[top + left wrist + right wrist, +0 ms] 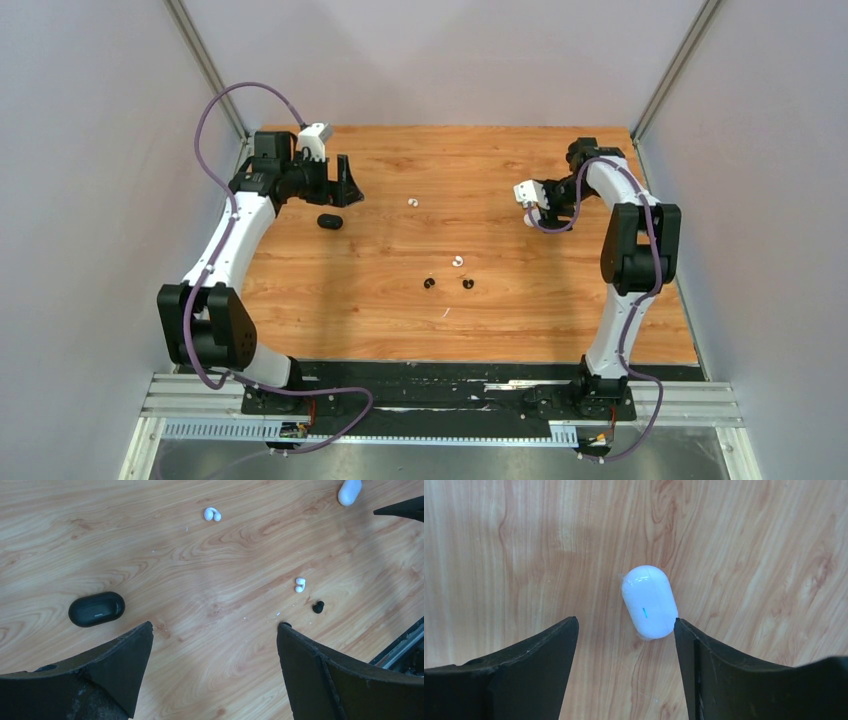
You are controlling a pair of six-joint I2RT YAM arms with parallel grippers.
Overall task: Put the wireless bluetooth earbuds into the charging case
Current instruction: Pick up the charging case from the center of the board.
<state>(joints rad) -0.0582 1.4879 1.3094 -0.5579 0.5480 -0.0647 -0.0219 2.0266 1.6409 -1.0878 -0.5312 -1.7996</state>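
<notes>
Two white earbuds (413,201) (457,262) and two black earbuds (429,283) (467,283) lie loose mid-table. A closed black case (329,221) lies just below my left gripper (347,190), which is open and empty. In the left wrist view the black case (96,608) sits beyond the left fingertip; white buds (212,514) (299,585) and a black bud (318,607) lie further out. My right gripper (625,620) is open above a closed white case (648,601). The case's near end lies by the right fingertip (684,630). The case is hard to see in the top view.
The wooden table (400,320) is walled by grey panels left, right and back. A black rail (450,375) runs along the near edge by the arm bases. The white case (349,491) and a right fingertip (400,509) show at the top right of the left wrist view.
</notes>
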